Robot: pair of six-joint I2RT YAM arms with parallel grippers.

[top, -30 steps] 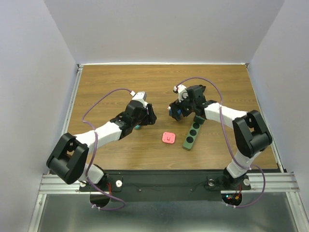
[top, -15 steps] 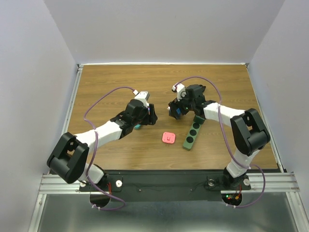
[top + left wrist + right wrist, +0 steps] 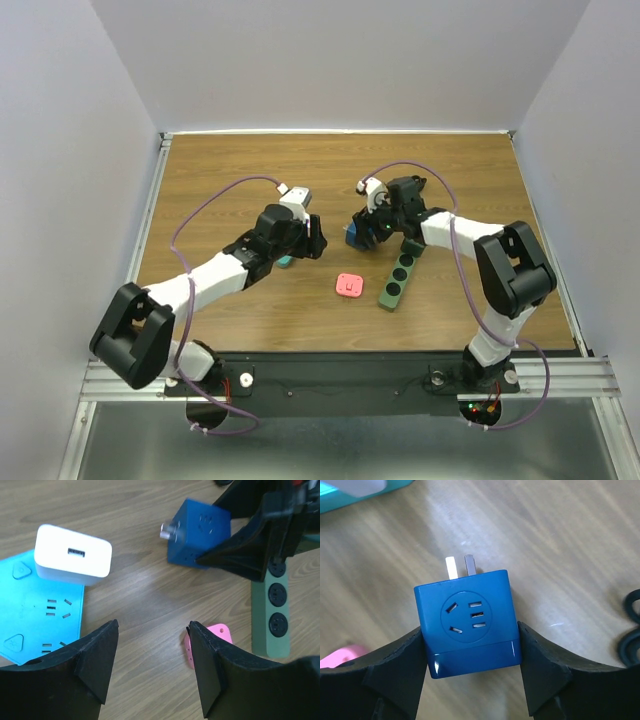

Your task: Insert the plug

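1. While the right hand (image 3: 470, 636) slides left in the top view, it is newly clamped on the blue plug (image 3: 467, 622), whose prongs point up-frame in the wrist view.
2. Opposite, the left hand (image 3: 152, 630) hangs wide above the cyan strip (image 3: 35, 615), at lower left.
3. Insertion looks nearer but not begun.

A wood-grain table (image 3: 220, 170) is seen under four things. A green socket strip (image 3: 398, 275) is laid on it at a slant. In the top view, a pink piece (image 3: 348, 285) is placed just left of the strip. A blue cube adapter (image 3: 199, 539) is held left of the strip's far end, and a cyan socket plate (image 3: 35, 615) is set well left of the strip.
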